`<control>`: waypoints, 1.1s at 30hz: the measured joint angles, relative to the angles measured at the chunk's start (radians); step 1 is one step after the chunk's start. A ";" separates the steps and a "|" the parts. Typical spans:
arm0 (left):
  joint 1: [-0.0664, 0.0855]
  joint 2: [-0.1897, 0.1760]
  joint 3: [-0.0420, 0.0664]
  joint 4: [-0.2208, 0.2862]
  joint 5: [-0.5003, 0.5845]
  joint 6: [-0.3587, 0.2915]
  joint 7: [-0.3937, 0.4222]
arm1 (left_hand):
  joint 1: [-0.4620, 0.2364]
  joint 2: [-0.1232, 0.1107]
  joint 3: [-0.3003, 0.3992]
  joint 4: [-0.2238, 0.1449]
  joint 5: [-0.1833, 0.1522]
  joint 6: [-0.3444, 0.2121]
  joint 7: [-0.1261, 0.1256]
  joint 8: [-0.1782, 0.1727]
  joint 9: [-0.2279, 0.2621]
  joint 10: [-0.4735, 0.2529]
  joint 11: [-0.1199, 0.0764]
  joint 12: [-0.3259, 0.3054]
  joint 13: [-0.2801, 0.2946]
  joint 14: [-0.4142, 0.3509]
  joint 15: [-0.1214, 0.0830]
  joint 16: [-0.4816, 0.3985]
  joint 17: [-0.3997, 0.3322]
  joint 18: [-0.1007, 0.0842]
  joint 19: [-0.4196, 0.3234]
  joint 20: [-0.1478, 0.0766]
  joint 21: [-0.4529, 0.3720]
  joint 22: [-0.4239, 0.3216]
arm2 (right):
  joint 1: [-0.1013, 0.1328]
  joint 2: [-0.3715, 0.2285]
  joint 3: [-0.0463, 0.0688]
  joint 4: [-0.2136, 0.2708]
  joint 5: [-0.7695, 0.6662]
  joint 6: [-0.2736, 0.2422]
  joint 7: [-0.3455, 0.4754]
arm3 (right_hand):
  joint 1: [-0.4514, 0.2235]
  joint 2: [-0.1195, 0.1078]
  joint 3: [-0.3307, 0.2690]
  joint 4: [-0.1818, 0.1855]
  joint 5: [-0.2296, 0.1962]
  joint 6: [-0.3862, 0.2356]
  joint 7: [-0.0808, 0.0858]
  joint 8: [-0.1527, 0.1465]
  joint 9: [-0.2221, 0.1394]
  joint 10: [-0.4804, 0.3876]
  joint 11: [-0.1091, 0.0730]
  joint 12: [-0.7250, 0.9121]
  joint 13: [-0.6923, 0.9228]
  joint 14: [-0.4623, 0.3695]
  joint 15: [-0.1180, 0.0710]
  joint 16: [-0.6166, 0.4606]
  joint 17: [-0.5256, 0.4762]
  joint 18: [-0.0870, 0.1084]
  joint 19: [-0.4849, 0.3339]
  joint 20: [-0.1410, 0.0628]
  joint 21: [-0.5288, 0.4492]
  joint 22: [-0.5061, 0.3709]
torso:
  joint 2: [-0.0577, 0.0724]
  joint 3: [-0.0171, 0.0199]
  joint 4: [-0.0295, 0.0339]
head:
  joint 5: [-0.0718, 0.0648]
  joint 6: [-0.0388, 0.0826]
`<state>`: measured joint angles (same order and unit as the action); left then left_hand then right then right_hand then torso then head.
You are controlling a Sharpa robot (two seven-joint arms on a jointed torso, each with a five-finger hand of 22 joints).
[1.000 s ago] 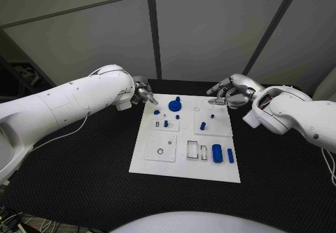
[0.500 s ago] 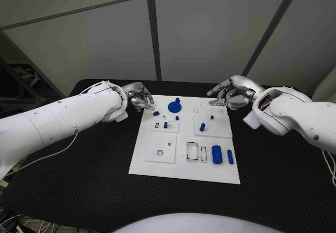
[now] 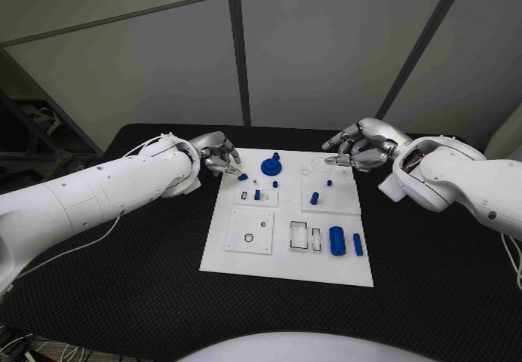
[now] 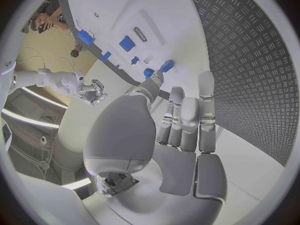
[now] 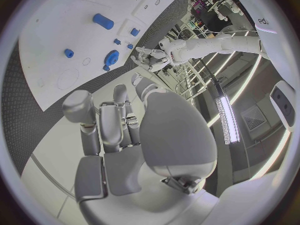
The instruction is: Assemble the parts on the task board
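Head view: left robot hand (image 3: 221,160) is hovering at the task board's (image 3: 250,256) far-left corner, fingers curled, holding nothing; right robot hand (image 3: 359,147) is waiting, loosely curled, empty. Blue parts (image 3: 271,161) are lying across the board. Best approach: descending slowly, aligning fingertips before pinching.

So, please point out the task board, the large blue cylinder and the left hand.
task board (image 3: 261,256): head view, bare near-left corner.
large blue cylinder (image 3: 337,239): head view, middle of its side.
left hand (image 3: 221,157): head view, middle of the hand.
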<state>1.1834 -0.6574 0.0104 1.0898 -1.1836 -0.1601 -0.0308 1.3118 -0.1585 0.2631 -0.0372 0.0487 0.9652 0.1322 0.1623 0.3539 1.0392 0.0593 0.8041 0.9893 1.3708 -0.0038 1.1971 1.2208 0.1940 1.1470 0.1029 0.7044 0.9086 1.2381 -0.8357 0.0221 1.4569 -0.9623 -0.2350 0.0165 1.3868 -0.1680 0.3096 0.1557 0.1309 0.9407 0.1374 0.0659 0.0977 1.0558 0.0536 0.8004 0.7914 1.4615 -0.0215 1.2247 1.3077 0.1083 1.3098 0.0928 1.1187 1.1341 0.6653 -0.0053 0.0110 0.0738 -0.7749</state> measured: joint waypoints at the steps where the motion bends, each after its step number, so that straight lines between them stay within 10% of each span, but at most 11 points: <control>1: -0.001 0.001 0.000 -0.001 -0.004 0.003 0.000 | 0.003 -0.003 -0.004 0.004 0.000 0.004 0.004 -0.002 -0.007 0.009 0.001 0.025 0.017 0.006 -0.001 0.016 0.013 0.000 0.008 -0.001 0.017 0.015 | 0.000 0.000 0.000 0.000 0.000 0.000 0.000 | 0.000 0.000 0.000 0.000 0.000 0.000 0.000 0.000 0.000 0.000 0.000 0.000 0.000 0.000 0.000 0.000 0.000 0.000 0.000 0.000 0.000 0.000 | 0.000 0.0000 0.0000 | 0.000 0.000; 11: -0.013 0.017 0.000 -0.008 -0.028 0.043 -0.011 | 0.015 0.009 -0.022 0.022 0.000 0.050 -0.004 -0.012 -0.048 0.043 -0.003 0.159 0.106 0.034 -0.005 0.109 0.081 0.000 0.045 -0.003 0.127 0.110 | 0.000 0.000 0.000 0.000 -0.001 0.000 0.000 | 0.000 0.000 0.000 0.000 0.000 0.000 0.000 0.000 0.000 0.000 0.000 0.000 0.000 0.000 0.000 0.000 0.000 0.000 0.000 0.000 0.000 0.000 | 0.000 0.0003 -0.0001 | -0.003 -0.002; 33: -0.013 0.042 0.003 -0.033 -0.047 0.077 -0.044 | 0.070 0.064 0.002 0.020 0.000 0.109 -0.020 -0.014 -0.080 0.055 -0.013 0.202 0.125 0.045 -0.016 0.146 0.087 0.000 0.061 -0.012 0.188 0.170 | 0.000 0.000 0.000 0.001 -0.002 0.000 -0.001 | 0.000 0.000 0.000 0.000 0.000 0.000 0.000 0.000 0.000 0.000 0.000 0.000 0.000 0.000 0.000 0.000 0.000 0.000 0.000 0.000 0.000 0.002 | 0.000 0.0005 -0.0001 | -0.008 -0.005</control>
<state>1.1703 -0.6158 0.0133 1.0565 -1.2309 -0.0834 -0.0748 1.3821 -0.0946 0.2655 -0.0169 0.0488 1.0745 0.1122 0.1488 0.2743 1.0945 0.0467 1.0064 1.1143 1.4154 -0.0198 1.3429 1.3080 0.1936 1.2081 0.0911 0.8919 1.0782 1.2380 -0.8354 0.0221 1.4580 -0.9646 -0.2353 0.0155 1.3868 -0.1680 0.3096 0.1557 0.1308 0.9407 0.1374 0.0659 0.0977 1.0558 0.0535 0.8004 0.7915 1.4615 -0.0215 1.2247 1.3075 0.1084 1.3098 0.0928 1.1187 1.1359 0.6651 -0.0048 0.0109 0.0661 -0.7795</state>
